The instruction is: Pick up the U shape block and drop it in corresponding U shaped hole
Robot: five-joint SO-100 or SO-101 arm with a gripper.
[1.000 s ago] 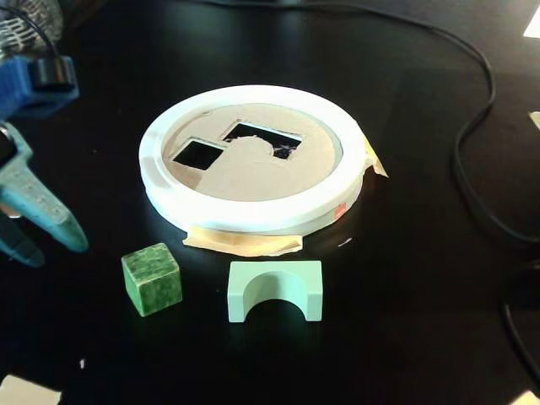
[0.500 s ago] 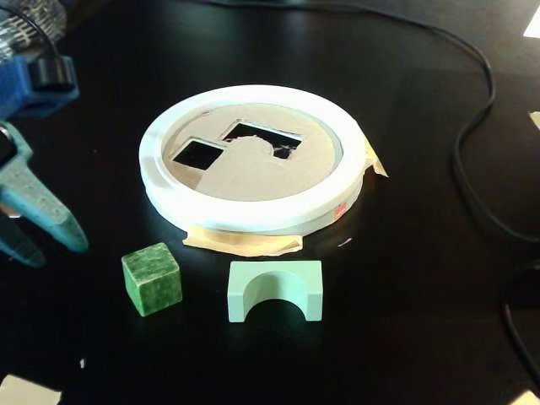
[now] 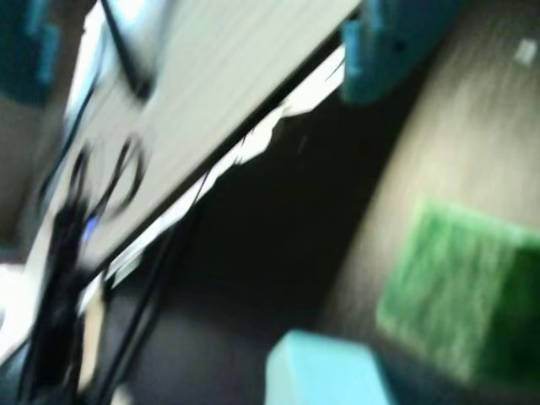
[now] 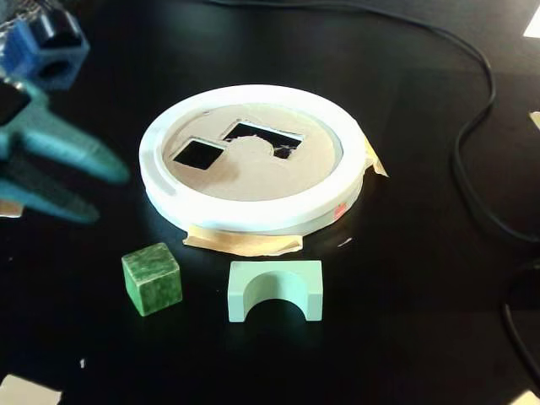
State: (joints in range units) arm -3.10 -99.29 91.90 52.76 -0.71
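Note:
The pale green U shape block (image 4: 274,289) lies on the black table in front of the white ring; its arch opens toward the camera. In the blurred wrist view it shows at the bottom edge (image 3: 325,371). The white ring (image 4: 253,215) carries a cardboard lid with a U shaped hole (image 4: 263,137) and a square hole (image 4: 198,153). My teal gripper (image 4: 105,194) hangs at the left, above the table, open and empty, motion-blurred, up and left of the block. In the wrist view its gripper (image 3: 207,59) has its fingers far apart at the top corners.
A dark green cube (image 4: 152,278) sits left of the U block and shows in the wrist view at the right (image 3: 464,287). A black cable (image 4: 472,160) curves along the right side of the table. Tape tabs stick out under the ring.

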